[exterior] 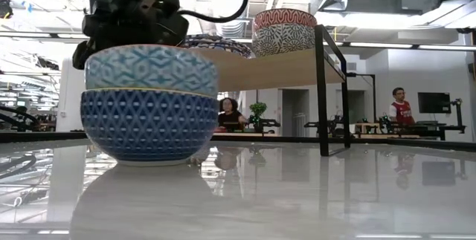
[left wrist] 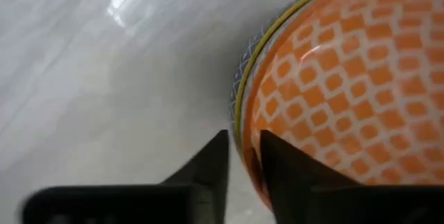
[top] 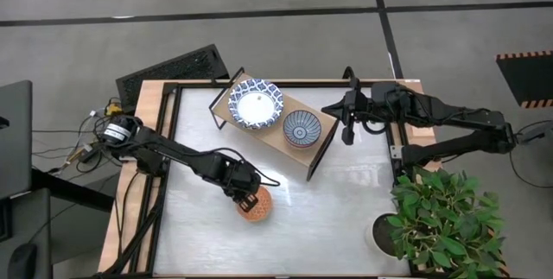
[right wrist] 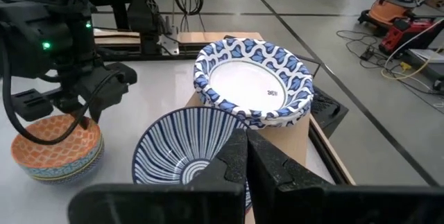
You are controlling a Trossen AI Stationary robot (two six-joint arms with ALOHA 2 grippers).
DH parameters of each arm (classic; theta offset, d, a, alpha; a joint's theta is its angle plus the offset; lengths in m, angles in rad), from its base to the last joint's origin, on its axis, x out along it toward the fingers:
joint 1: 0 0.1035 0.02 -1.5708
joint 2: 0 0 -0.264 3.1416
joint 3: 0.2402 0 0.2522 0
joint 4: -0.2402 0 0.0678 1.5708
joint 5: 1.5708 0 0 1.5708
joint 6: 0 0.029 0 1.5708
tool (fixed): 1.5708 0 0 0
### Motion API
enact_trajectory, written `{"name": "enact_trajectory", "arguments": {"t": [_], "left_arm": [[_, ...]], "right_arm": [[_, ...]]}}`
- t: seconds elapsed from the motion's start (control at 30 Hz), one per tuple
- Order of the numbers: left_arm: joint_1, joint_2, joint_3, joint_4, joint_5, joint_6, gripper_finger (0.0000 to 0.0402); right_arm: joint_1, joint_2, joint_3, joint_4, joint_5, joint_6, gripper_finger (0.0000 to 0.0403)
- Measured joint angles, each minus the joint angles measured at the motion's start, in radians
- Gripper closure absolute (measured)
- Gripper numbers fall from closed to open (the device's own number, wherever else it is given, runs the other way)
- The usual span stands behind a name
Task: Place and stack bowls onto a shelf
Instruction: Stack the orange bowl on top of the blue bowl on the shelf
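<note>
The shelf (top: pixel 298 145) carries several bowls: the wide white bowl (top: pixel 255 104) at its far end, the striped blue bowl (top: pixel 301 128), stacked on another, beside it. In front of the shelf, the left gripper (top: pixel 246 198) pinches the orange-lined bowl's (top: pixel 256 205) rim; that stack remains. The right gripper (top: pixel 347 132), clenched empty, waits beside the shelf.

Orange-checked bowl (right wrist: pixel 57 144); blue-striped bowl (right wrist: pixel 187 158); blue-swirl-rimmed white bowl (right wrist: pixel 253 78).

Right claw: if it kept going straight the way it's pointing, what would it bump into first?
Probably the blue striped bowl on the shelf. The shut right claw hangs just behind and above it, aiming across its rim, so it may only skim the rim; depth is hard to judge.
</note>
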Motion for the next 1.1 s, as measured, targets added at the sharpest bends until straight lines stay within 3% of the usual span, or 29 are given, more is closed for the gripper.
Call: {"name": "enact_trajectory", "arguments": {"t": [0.13, 0.5, 0.77, 0.97, 1.1], "left_arm": [[0.008, 0.001, 0.039, -0.040, -0.001, -0.003, 0.0390], [0.059, 0.001, 0.293, -0.247, -0.002, 0.104, 0.0399], [0.142, 0.001, 0.610, -0.458, -0.004, 0.158, 0.0400], [0.260, 0.000, 0.871, -0.566, -0.107, 0.183, 0.0401], [0.357, -0.002, 0.956, -0.592, -0.184, 0.192, 0.0401]], "right_arm": [[-0.010, 0.000, 0.000, 0.000, 0.000, 0.000, 0.0380], [-0.010, 0.000, 0.000, 0.000, 0.000, -0.002, 0.0380], [-0.010, 0.000, 0.000, -0.013, 0.002, 0.011, 0.0380], [-0.010, 0.000, 0.000, -0.024, 0.019, 0.023, 0.0380], [-0.010, 0.000, 0.000, -0.024, 0.022, 0.024, 0.0380]]}}
